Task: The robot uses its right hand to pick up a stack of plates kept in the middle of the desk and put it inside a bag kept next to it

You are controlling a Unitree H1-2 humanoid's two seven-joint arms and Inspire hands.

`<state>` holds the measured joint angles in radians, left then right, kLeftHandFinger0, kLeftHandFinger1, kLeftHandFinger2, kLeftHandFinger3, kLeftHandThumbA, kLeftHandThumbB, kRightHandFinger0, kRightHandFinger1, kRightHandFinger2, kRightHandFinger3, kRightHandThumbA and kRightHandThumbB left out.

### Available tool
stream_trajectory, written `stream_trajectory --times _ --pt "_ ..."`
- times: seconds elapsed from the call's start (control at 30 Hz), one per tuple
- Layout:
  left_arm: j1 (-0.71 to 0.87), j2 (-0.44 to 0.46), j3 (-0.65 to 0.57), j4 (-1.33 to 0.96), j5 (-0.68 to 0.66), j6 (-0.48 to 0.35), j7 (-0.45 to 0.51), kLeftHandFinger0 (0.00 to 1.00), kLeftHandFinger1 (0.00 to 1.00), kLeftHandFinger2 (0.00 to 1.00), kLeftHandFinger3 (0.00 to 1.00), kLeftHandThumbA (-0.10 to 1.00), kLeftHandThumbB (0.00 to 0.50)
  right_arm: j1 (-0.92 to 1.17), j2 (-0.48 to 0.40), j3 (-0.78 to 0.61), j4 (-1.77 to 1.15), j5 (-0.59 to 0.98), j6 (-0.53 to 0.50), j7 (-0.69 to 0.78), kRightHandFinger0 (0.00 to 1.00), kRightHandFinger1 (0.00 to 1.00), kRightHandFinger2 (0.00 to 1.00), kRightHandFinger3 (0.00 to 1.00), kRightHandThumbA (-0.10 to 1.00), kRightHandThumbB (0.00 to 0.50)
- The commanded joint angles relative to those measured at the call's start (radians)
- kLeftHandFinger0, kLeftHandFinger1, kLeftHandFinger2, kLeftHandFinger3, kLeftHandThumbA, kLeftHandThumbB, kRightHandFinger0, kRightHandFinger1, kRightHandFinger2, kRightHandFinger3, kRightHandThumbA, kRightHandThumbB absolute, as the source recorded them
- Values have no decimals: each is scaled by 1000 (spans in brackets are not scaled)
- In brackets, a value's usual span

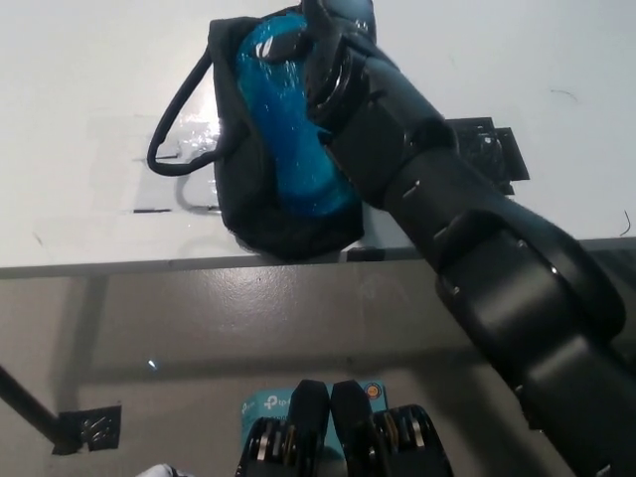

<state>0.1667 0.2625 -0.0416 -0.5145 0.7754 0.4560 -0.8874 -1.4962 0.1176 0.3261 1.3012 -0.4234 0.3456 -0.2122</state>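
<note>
While the black right arm [477, 238] reaches over the desk [79, 89], the blue plates [283, 129] sit inside the black bag [248, 199] near its edge; right hand [333, 25] grip hidden, can't tell. Next it'd need letting go and backing out.

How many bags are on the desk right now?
1. The black bag lies near the desk's front edge, with the blue plates inside and the right hand at its far end. None appear hidden.

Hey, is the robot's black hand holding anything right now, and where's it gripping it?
It cannot be told. The right hand sits at the mouth of the black bag, against the top of the blue plates, but its grip is hidden.
</note>
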Motion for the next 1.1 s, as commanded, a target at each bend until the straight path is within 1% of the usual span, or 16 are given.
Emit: stream_trajectory --times 0.0,0.13,0.17,0.27,0.33,0.4,0.53,0.57,0.6,0.73,0.77,0.8,0.97,1.0,1.03,1.07 --pt "12 33 3 -12 2 14 -9 658 761 842 889 -100 3 -123 -38 36 -49 -34 21 52 1000 1000 1000 1000 1000 462" --pt "16 32 6 -11 7 14 -5 664 762 840 891 -100 6 -142 -53 49 -56 -33 18 59 1000 1000 1000 1000 1000 458" --pt "22 42 8 -7 5 14 -7 737 804 857 892 -100 0 -246 -140 96 -77 -87 14 93 1000 1000 1000 1000 1000 489" --pt "23 39 15 -4 13 14 -13 764 806 857 899 -100 0 -294 -182 108 -89 -95 13 101 1000 1000 1000 1000 1000 500" --pt "23 38 15 -4 14 14 -15 766 807 857 900 -100 0 -296 -185 115 -91 -90 13 103 1000 1000 1000 1000 1000 500" --pt "30 46 17 8 -10 14 8 750 794 844 880 -100 0 -321 -245 129 -140 -105 0 124 1000 1000 1000 1000 1000 500" --pt "30 47 16 9 -11 14 9 749 794 840 879 -100 0 -316 -250 136 -157 -103 8 133 1000 1000 1000 1000 1000 500" --pt "48 53 34 7 -28 14 9 731 790 839 887 -100 0 -253 -315 148 -290 -133 28 149 1000 1000 1000 1000 1000 500" --pt "51 58 30 9 -35 14 20 711 777 832 884 -100 0 -223 -344 155 -351 -144 40 165 1000 1000 1000 1000 1000 500" --pt "49 75 11 7 -33 14 24 704 771 827 889 -100 0 -182 -375 158 -434 -153 71 187 1000 1000 1000 1000 1000 500" --pt "62 62 24 1 -27 14 24 730 788 831 890 -100 0 -80 -429 133 -586 -132 89 232 1000 1000 1000 1000 1000 488" --pt "73 66 26 -3 -29 14 36 729 783 823 880 -100 6 15 -474 106 -715 -102 77 266 1000 1000 1000 1000 1000 480" --pt "71 74 22 3 -47 14 54 705 767 803 848 -100 6 174 -531 67 -949 -76 94 317 1000 1000 1000 1000 1000 463" --pt "73 67 30 1 -43 14 49 705 767 804 847 -100 4 311 -564 18 -1133 -47 121 346 1000 1000 1000 1000 1000 424" --pt "74 65 35 2 -44 14 49 705 767 803 847 -100 3 347 -567 -3 -1178 -41 124 356 1000 1000 1000 1000 1000 401" --pt "75 62 39 1 -44 14 49 702 764 801 846 -100 5 381 -569 -28 -1219 -36 124 369 1000 1000 1000 1000 1000 394"
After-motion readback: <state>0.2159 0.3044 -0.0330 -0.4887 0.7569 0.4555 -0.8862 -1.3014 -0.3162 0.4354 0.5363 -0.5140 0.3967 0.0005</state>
